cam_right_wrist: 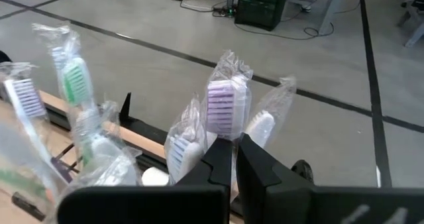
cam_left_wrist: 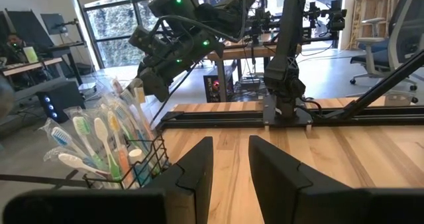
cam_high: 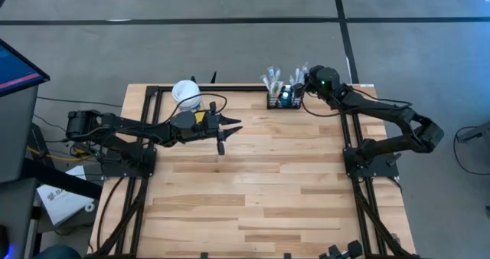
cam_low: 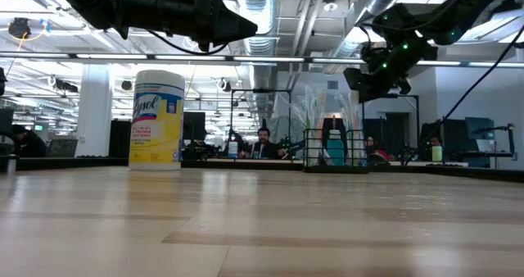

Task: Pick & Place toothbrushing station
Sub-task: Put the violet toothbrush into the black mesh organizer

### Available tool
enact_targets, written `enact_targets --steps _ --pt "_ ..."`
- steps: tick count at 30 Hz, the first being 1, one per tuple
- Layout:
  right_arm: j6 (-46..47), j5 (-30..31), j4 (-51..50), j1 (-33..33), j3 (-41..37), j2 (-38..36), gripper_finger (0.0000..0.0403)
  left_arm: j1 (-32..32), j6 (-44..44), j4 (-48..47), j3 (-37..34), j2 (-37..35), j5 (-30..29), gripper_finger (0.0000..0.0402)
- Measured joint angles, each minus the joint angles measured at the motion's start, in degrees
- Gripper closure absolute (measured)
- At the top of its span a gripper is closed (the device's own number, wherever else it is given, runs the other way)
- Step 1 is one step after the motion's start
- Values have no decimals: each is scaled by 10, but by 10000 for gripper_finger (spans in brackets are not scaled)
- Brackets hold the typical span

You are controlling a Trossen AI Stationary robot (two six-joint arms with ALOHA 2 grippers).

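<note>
The black wire-mesh caddy [cam_high: 283, 99] stands on its base at the table's far edge, right of the middle. It is full of plastic-wrapped toothbrushes standing upright, and it also shows in the low view [cam_low: 334, 150] and the left wrist view [cam_left_wrist: 132, 164]. My right gripper [cam_high: 308, 81] hovers just above and to the right of the brush tops, fingers nearly together [cam_right_wrist: 234, 164]. A purple-bristled wrapped brush [cam_right_wrist: 222, 108] stands right past its fingertips. My left gripper [cam_high: 227, 132] is open and empty [cam_left_wrist: 230, 164], held above the table near the white tub, pointing toward the caddy. My right gripper comes at the brush tops slanting down from the table's right. Its fingertips [cam_right_wrist: 225, 154] stand right at the wrapper of the purple-bristled brush [cam_right_wrist: 224, 134]. I cannot tell whether they touch it.
A white round tub with a yellow label [cam_high: 186, 93] stands at the far edge left of the caddy, and it also shows in the low view [cam_low: 157, 120]. Black frame rails [cam_high: 348, 136] run along the table's left and right sides. The bare wooden top [cam_high: 260, 190] spreads toward the near edge.
</note>
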Motion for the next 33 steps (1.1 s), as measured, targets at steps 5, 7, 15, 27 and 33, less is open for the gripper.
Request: enact_targets --steps 5,7,15,27,33 --pt "3 -3 -7 1 0 0 403 0 -4 0 0 0 0 309" --pt "6 -8 6 0 -8 0 403 0 -4 0 0 0 0 309" --pt "13 -10 85 -9 -67 -1 403 0 -4 0 0 0 0 309" --pt "18 -17 89 -4 -69 -1 365 0 -4 0 0 0 0 309" --pt "15 -17 97 1 -69 -1 361 0 -4 0 0 0 0 309"
